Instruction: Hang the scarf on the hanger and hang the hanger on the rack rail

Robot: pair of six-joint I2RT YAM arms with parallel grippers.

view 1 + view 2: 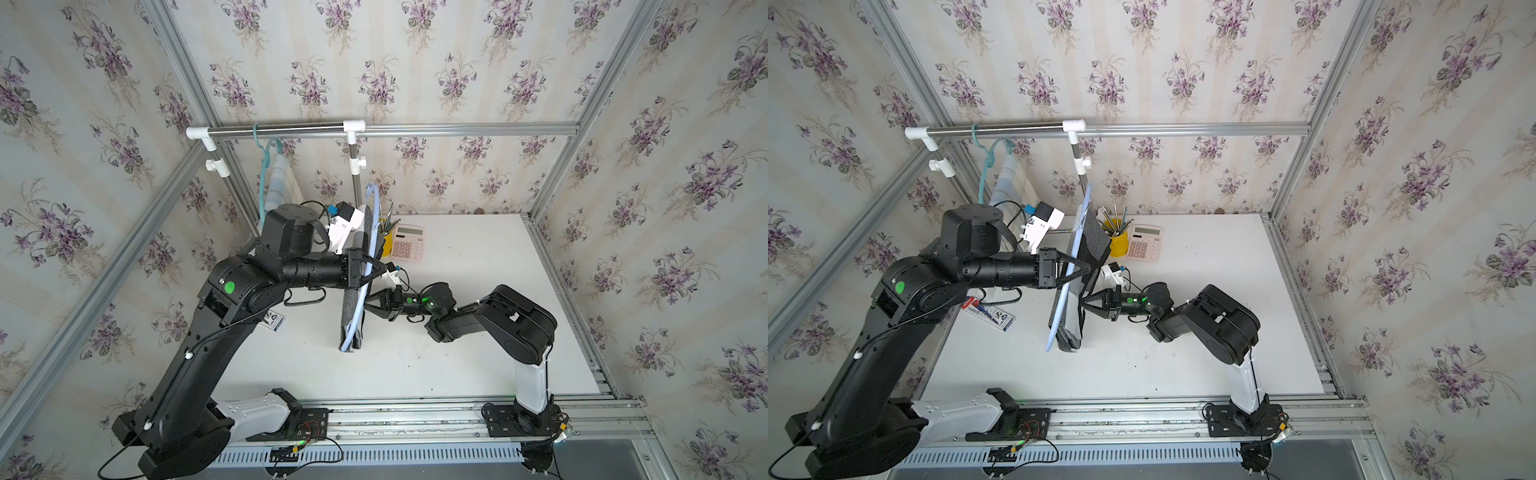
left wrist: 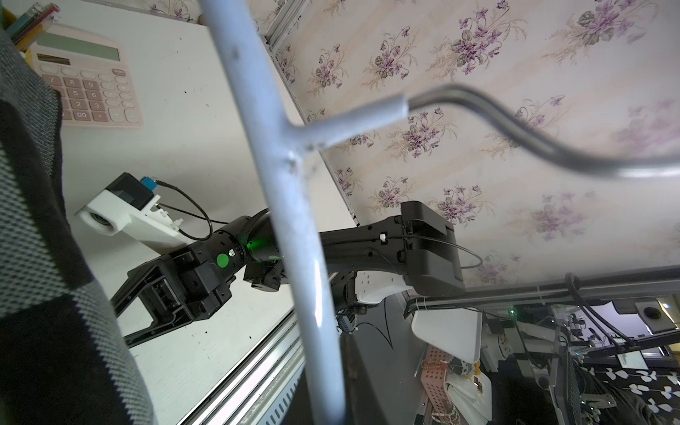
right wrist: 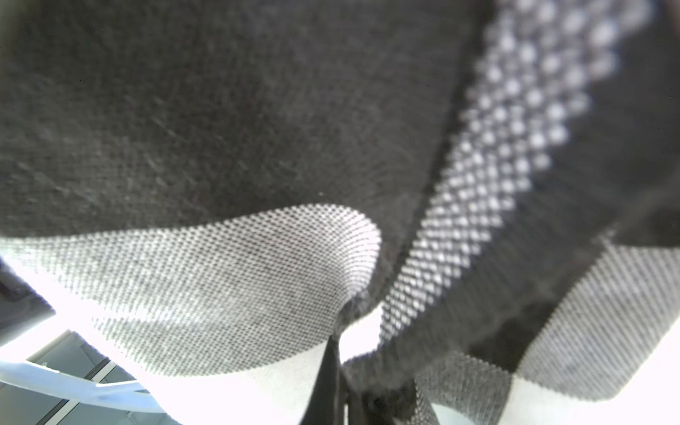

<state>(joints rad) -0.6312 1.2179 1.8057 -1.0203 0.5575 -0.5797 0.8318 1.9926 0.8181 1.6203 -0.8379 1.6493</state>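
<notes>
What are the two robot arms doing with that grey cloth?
The left gripper is clamped on a pale blue hanger, holding it up above the white table. A grey and black knitted scarf is draped over the hanger, and the right gripper is pinched shut on the scarf's hanging part. The hanger is not yet on the silver clothes rail at the back.

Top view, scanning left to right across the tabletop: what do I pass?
Pen packet → light blue hanger, with the scarf draped on it → yellow pen cup → pink calculator.
</notes>
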